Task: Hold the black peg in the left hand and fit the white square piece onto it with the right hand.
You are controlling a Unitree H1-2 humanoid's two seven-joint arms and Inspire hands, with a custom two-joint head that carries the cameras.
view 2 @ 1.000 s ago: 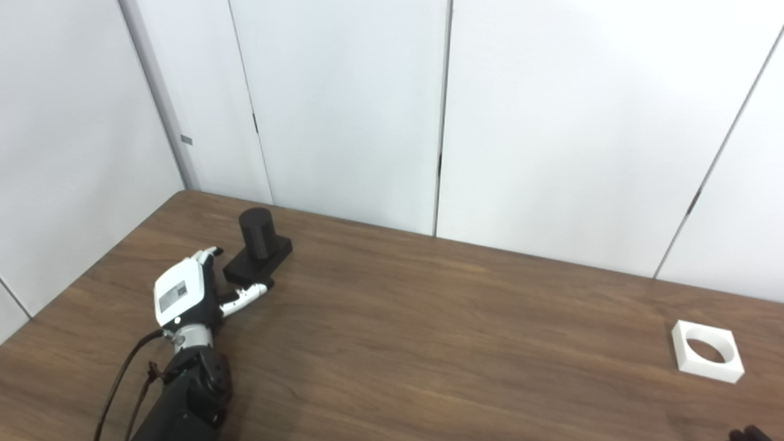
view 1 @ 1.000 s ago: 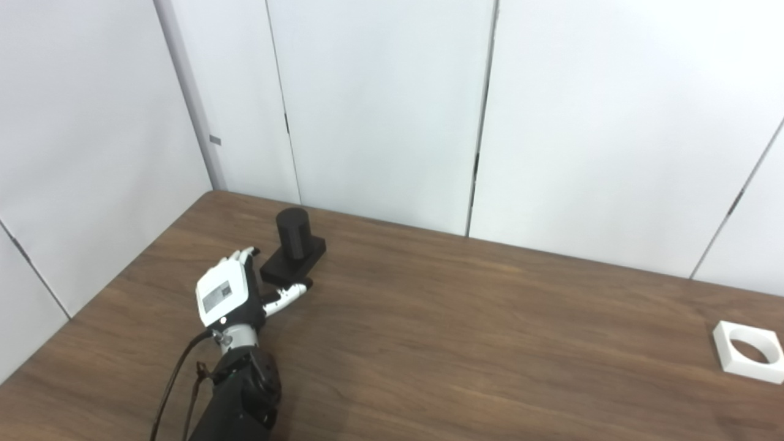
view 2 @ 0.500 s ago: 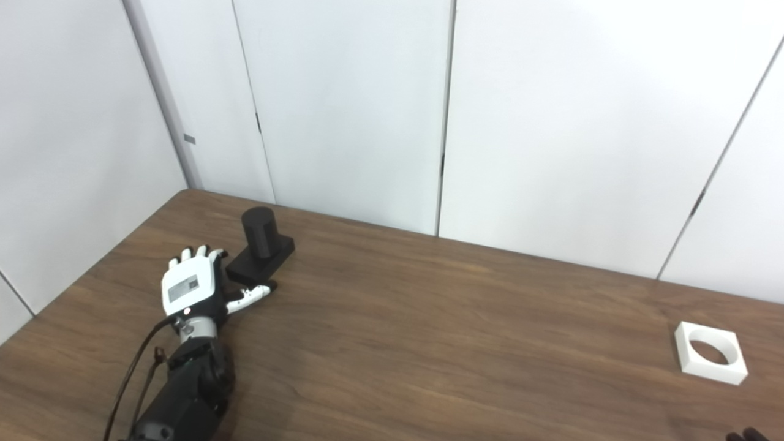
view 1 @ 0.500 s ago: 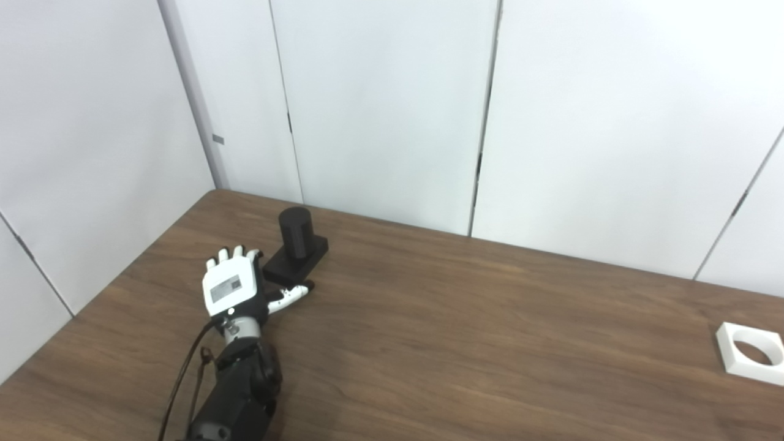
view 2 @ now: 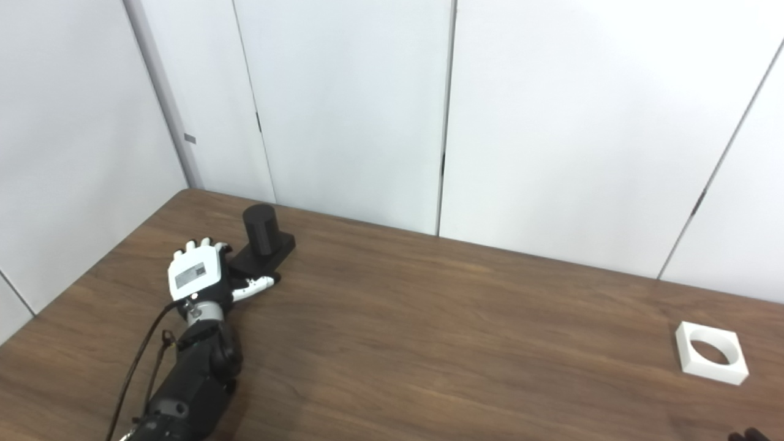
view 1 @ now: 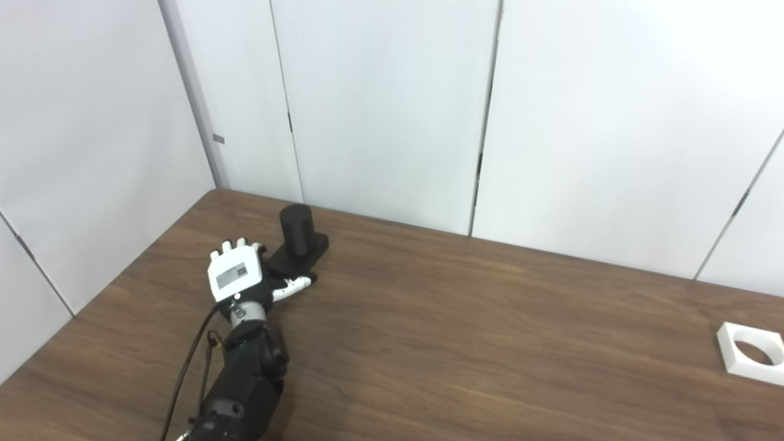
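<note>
A black peg (view 1: 296, 228), a short upright cylinder on a flat black base (view 1: 309, 250), stands on the wooden table (view 1: 465, 343) at the far left. My left hand (view 1: 236, 278) is open, its white back facing up. Its fingers (view 1: 236, 246) lie just left of the base, and the thumb (view 1: 294, 283) reaches along the base's near edge. I cannot tell whether it touches the base. The white square piece (view 2: 710, 360) with a round hole lies flat at the far right. Of my right hand, only a dark sliver (view 2: 746, 434) shows at the bottom right corner.
White wall panels (view 1: 392, 110) close off the table's back and left sides right behind the peg. The table's left edge (view 1: 122, 269) runs diagonally close to my left arm (view 1: 245, 380). Bare wood lies between the peg and the white piece.
My left hand has reached farther toward the peg, turned its back flat upward, and brought its thumb up to the base's near edge. The peg and the white piece have not moved.
</note>
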